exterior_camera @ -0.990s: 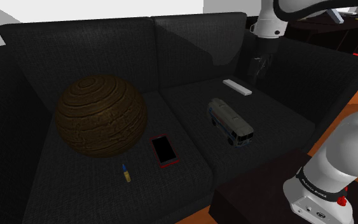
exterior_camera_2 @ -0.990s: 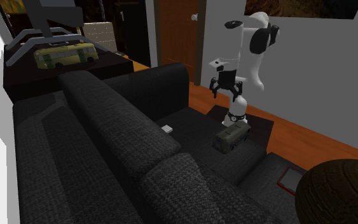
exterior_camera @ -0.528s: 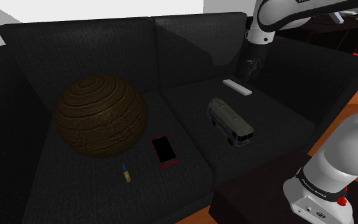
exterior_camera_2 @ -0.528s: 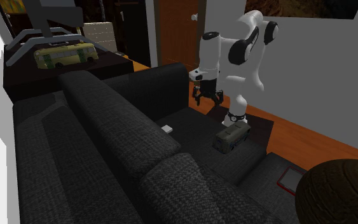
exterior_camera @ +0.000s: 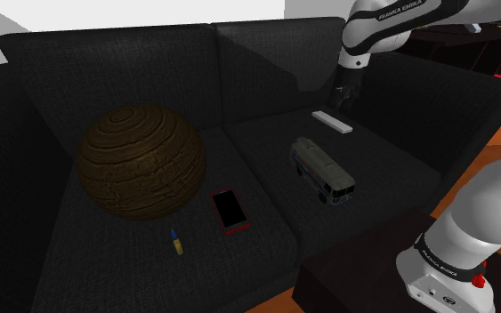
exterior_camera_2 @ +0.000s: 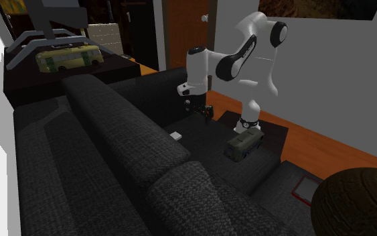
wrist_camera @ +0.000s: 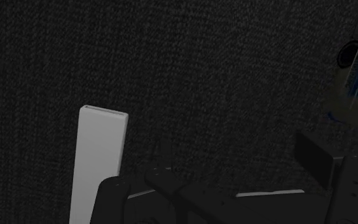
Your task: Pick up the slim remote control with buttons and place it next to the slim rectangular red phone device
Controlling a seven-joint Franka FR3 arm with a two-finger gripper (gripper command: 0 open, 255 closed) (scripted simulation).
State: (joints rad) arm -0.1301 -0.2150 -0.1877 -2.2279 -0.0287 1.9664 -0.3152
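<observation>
**Gripper over the remote, grasp not yet made**

The black gripper (exterior_camera: 342,96) hung just above the white remote control (exterior_camera: 332,122), which lay flat near the back of the black sofa's (exterior_camera: 150,71) seat, on the cushion toward the arm end nearest the robot. The fingers (wrist_camera: 109,202) stood apart with nothing between them. In the wrist view the remote sat off to one side, under one finger rather than centred in the gap.

The red-edged phone (exterior_camera: 229,210) lay well apart from the remote, near the seat's front edge, close to the seam between the two cushions. A toy bus (exterior_camera: 323,171) stood between the two, and a large wooden ball (exterior_camera: 141,162) sat just beside the phone.

A straight descent from that offset would likely land a finger on the remote and push it into the soft cushion. A low carry toward the phone could clip the bus, and a careless release might land on the phone.
</observation>
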